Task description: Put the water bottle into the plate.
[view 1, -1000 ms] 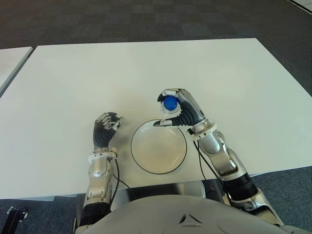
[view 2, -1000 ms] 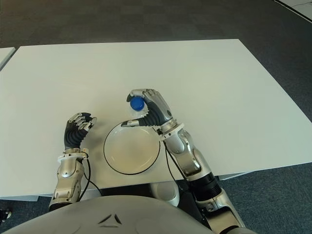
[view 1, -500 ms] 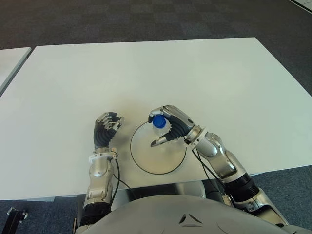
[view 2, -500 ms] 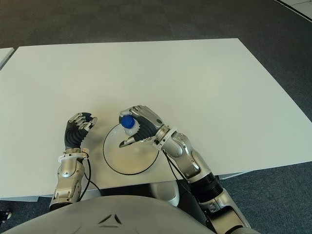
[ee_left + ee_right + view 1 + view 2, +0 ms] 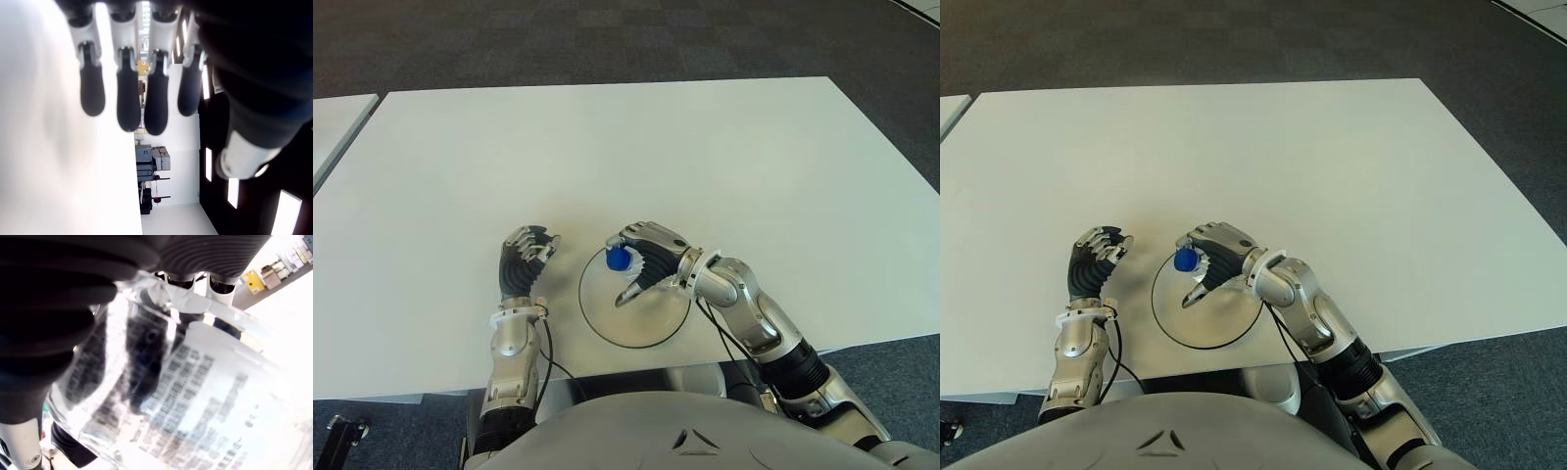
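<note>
Now the right hand (image 5: 646, 257) holds the water bottle (image 5: 623, 266) over the plate (image 5: 656, 328), its fingers (image 5: 651, 235) wrapped round the clear body and the thumb stretched out below, toward the plate's middle. The bottle seems tipped, its blue cap (image 5: 619, 258) pointing away from the palm, toward the plate's left rim. To finish well, I judge the hand should lower until the bottle touches the plate's floor on the thumb side, well inside the black rim, then loosen the fingers slowly so the round body does not roll out. Letting go from any height risks a bounce over the edge.

Seen from the right wrist, the bottle is see-through plastic with a label of small dark print, and it fills the space between fingers and thumb.

The left hand (image 5: 526, 258) shows beside the plate, on its left, with fingers curled and holding nothing, well apart from the bottle.
</note>
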`<state>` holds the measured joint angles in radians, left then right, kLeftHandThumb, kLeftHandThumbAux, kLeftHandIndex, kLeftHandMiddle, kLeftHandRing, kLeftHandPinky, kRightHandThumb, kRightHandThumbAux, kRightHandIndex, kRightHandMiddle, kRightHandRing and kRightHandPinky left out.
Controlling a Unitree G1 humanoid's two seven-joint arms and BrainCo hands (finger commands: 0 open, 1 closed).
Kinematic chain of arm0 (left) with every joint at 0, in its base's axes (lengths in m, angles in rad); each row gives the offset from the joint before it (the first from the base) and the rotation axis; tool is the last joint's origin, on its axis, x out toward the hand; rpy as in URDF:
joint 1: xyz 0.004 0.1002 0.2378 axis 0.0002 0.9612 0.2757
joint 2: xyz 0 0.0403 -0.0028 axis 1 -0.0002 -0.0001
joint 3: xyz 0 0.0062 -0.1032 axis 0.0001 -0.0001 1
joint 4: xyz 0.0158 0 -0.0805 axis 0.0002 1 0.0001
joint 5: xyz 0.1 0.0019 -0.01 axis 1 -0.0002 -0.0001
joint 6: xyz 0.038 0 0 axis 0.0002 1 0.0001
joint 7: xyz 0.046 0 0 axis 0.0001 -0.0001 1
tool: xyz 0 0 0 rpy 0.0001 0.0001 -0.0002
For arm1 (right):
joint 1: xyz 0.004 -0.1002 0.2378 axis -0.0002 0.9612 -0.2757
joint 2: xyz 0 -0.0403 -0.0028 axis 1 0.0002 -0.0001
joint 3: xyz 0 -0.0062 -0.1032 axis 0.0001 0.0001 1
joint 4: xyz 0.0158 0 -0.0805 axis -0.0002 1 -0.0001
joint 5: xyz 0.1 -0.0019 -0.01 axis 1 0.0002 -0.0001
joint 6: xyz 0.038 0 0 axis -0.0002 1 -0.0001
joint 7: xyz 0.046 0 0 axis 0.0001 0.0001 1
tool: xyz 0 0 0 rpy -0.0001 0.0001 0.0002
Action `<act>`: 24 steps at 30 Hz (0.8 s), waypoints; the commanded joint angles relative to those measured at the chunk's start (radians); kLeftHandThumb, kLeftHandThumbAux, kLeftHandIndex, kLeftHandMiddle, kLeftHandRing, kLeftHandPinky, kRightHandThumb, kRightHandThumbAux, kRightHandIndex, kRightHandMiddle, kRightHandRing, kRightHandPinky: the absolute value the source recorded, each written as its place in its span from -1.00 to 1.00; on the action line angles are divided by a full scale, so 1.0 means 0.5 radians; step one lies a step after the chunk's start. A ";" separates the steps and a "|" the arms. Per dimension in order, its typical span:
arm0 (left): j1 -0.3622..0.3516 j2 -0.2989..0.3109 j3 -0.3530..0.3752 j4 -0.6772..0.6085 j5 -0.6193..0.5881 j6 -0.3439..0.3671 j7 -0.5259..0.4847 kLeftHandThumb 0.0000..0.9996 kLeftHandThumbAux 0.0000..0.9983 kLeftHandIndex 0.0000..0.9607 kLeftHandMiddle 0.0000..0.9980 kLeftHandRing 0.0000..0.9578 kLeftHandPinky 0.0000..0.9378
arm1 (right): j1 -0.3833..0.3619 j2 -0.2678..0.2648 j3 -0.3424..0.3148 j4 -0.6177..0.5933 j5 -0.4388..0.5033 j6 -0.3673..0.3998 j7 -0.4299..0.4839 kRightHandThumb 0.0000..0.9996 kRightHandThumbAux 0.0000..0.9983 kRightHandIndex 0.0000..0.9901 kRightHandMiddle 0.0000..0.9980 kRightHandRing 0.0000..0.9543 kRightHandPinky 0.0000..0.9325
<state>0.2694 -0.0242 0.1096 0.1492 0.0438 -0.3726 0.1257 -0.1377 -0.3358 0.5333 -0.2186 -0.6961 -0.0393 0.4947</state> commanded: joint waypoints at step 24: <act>0.001 0.016 0.022 0.018 -0.012 0.043 0.013 0.41 0.42 -0.10 0.07 0.10 0.09 | -0.065 -0.098 0.118 0.016 -0.227 0.054 0.218 -0.12 0.36 -0.68 -0.10 -0.04 -0.04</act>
<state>0.2689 -0.0204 0.1132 0.1479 0.0397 -0.3595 0.1301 -0.1476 -0.3799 0.5821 -0.2240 -0.8249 0.0086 0.5860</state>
